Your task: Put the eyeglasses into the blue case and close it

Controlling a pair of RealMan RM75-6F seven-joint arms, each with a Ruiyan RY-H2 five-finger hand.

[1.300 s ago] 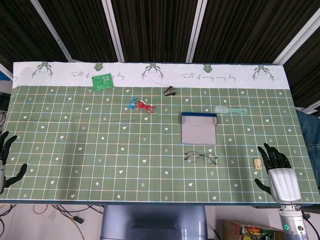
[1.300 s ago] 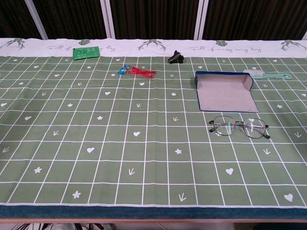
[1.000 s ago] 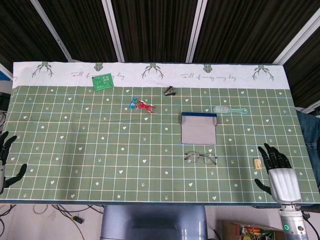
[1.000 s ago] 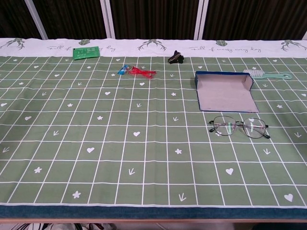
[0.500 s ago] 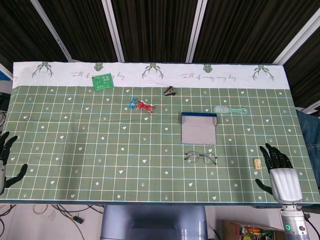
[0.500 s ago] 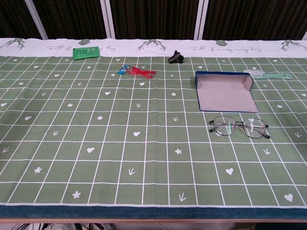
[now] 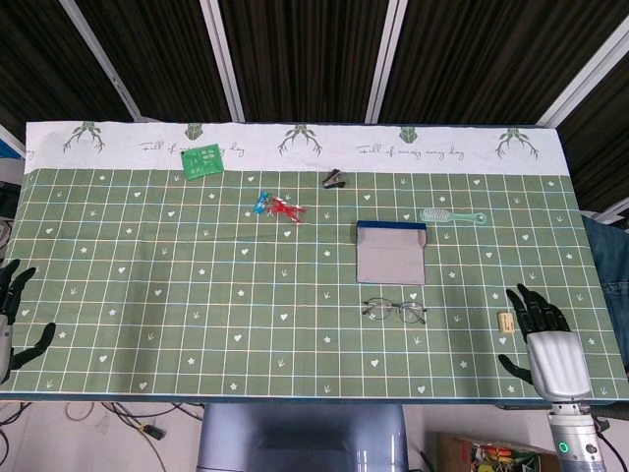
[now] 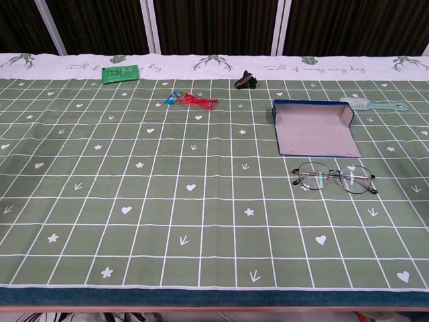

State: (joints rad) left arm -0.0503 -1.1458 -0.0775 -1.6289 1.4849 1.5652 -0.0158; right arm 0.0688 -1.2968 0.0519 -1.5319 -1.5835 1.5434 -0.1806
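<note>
Eyeglasses (image 7: 395, 311) lying on desk (image 7: 197, 295) just at 6 o'clock of open blue case (image 7: 390, 253). Right robot hand (image 7: 543, 339) & left robot hand (image 7: 12, 320) hovering w/ fingers apart, holding nothing.

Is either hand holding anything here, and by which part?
Nothing is held. The left hand and right hand are both open and empty; the eyeglasses lie untouched.

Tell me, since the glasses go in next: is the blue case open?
Open: the blue case lies flat, grey lining exposed, empty.
</note>
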